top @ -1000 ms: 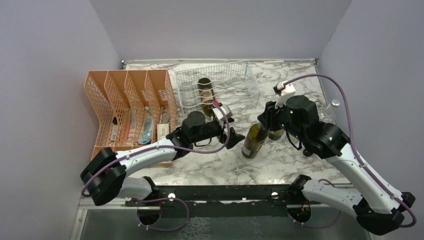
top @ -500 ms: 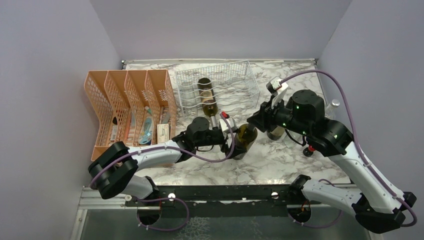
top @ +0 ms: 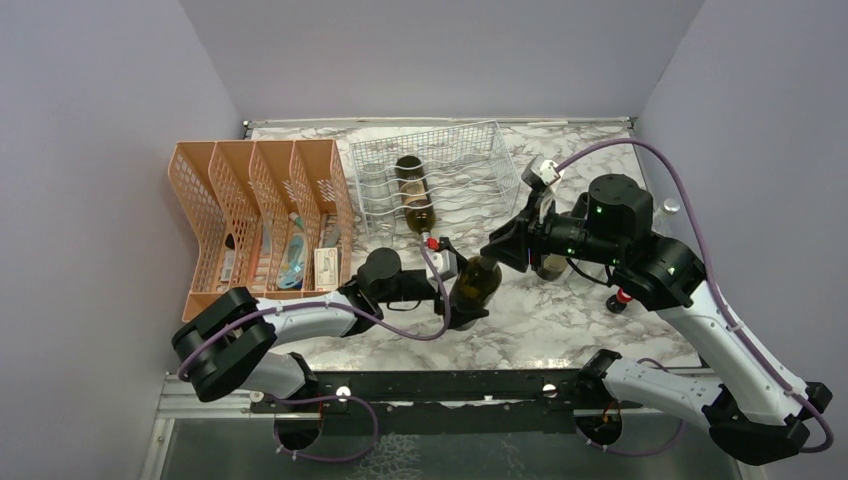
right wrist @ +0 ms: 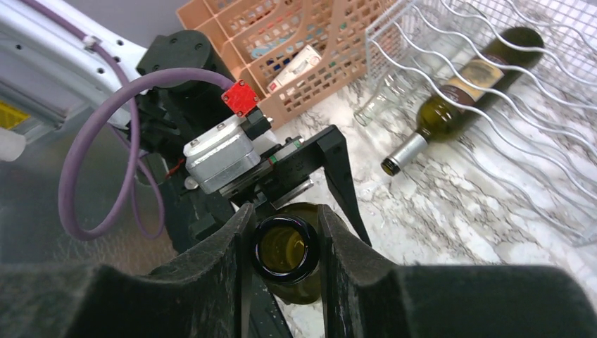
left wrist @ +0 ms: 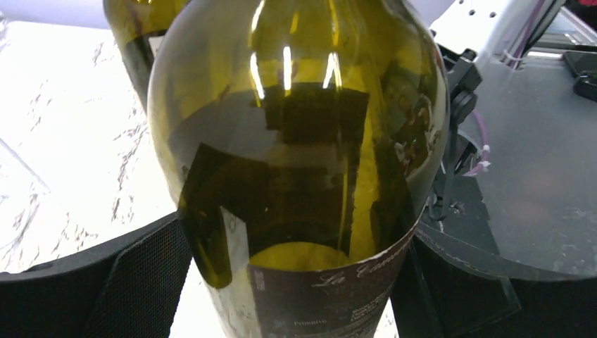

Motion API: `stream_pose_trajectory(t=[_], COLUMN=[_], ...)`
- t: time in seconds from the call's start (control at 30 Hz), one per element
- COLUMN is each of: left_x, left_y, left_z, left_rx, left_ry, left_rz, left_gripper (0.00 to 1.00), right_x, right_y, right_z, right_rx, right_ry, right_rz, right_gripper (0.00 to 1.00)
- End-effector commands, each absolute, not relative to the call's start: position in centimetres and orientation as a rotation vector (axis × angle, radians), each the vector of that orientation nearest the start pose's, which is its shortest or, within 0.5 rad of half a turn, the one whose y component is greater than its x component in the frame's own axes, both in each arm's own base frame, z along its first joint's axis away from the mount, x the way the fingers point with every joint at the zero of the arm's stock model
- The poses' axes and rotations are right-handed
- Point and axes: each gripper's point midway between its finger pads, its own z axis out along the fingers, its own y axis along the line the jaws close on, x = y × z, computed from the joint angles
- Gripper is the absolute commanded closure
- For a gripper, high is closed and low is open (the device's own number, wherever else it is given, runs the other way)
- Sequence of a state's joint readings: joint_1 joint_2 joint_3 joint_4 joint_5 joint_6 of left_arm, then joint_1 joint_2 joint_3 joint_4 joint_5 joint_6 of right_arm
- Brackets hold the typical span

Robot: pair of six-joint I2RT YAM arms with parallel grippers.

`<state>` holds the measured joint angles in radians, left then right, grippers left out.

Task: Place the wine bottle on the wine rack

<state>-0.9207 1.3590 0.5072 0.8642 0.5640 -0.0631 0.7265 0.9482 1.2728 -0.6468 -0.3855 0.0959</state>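
Right gripper (right wrist: 285,246) pinches the neck of the wine bottle (left wrist: 296,141); left gripper (left wrist: 281,296) gapes wide around its body. Close left firmly before right releases.

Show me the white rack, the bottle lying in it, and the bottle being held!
white wire rack (top: 475,165), top view, its wavy right-hand wires.
bottle in the rack (top: 413,190), top view, its body.
held wine bottle (top: 478,282), top view, its shoulder.

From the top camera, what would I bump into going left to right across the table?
Orange organiser, green bottle lying in the wine rack, wine bottle in the right gripper, another standing bottle.
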Motion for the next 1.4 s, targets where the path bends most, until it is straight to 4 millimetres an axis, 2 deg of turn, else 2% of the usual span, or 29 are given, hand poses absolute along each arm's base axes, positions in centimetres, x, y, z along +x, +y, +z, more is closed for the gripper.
stream_pose_trajectory(t=[0.0, 0.1, 0.13, 0.2, 0.23, 0.27, 0.3, 0.37, 0.43, 0.53, 0.77, 0.97, 1.13, 1.3, 1.37], left_x=[14.8, 14.9, 15.2, 15.8, 16.0, 16.1, 16.4, 17.1, 18.0, 19.1, 22.4, 24.9, 25.1, 25.4, 24.9], left_y=[-37.0, -36.9, -36.8, -36.7, -36.6, -36.6, -36.4, -36.2, -35.8, -35.3, -35.0, -35.2, -35.4, -36.3, -36.7], left_z=[21.5, 22.1, 22.4, 23.0, 23.3, 23.6, 24.0, 24.5, 25.1, 25.6, 27.9, 31.9, 35.4, 37.0, 37.5], left_rx=[1.134, 1.131, 1.121, 1.094, 1.091, 1.097, 1.087, 1.071, 1.058, 1.081, 1.214, 1.266, 1.288, 1.306, 1.314], left_ry=[1.114, 1.087, 1.081, 1.072, 1.058, 1.035, 1.023, 1.004, 0.978, 0.915, 0.692, 0.492, 0.284, 0.156, 0.095], left_rz=[-1.227, -1.208, -1.193, -1.155, -1.137, -1.116, -1.087, -1.032, -0.952, -0.810, -0.380, -0.031, 0.197, 0.337, 0.367], left_gripper=[0.04, 0.24, 0.38, 0.57, 0.71, 0.94, 1.00, 1.00, 1.00, 1.00, 1.00, 1.00, 1.00, 1.00, 1.00], right_x=[14.5, 14.1, 14.1, 14.1, 14.1, 14.0, 14.0, 13.8, 13.9, 14.5, 15.2, 16.0, 16.5, 16.3, 16.4], right_y=[25.7, 25.8, 25.7, 25.6, 25.5, 25.4, 25.3, 25.0, 24.4, 23.3, 21.4, 19.5, 18.6, 19.0, 19.1], right_z=[41.0, 41.2, 41.1, 41.1, 41.1, 40.8, 40.7, 40.4, 40.2, 40.3, 39.7, 37.8, 35.1, 33.7, 32.7], right_rx=[-0.937, -0.949, -0.949, -0.943, -0.936, -0.934, -0.934, -0.934, -0.913, -0.843, -0.733, -0.645, -0.610, -0.619, -0.614], right_ry=[1.520, 1.509, 1.510, 1.524, 1.533, 1.550, 1.556, 1.566, 1.581, 1.607, 1.725, 1.846, 1.953, 2.007, 2.054], right_rz=[1.080, 1.093, 1.092, 1.089, 1.089, 1.086, 1.083, 1.074, 1.046, 0.982, 0.897, 0.787, 0.710, 0.723, 0.716], right_gripper=[0.99, 0.99, 0.99, 0.99, 0.95, 0.83, 0.73, 0.59, 0.40, 0.28, 0.26, 0.26, 0.26, 0.26, 0.26])
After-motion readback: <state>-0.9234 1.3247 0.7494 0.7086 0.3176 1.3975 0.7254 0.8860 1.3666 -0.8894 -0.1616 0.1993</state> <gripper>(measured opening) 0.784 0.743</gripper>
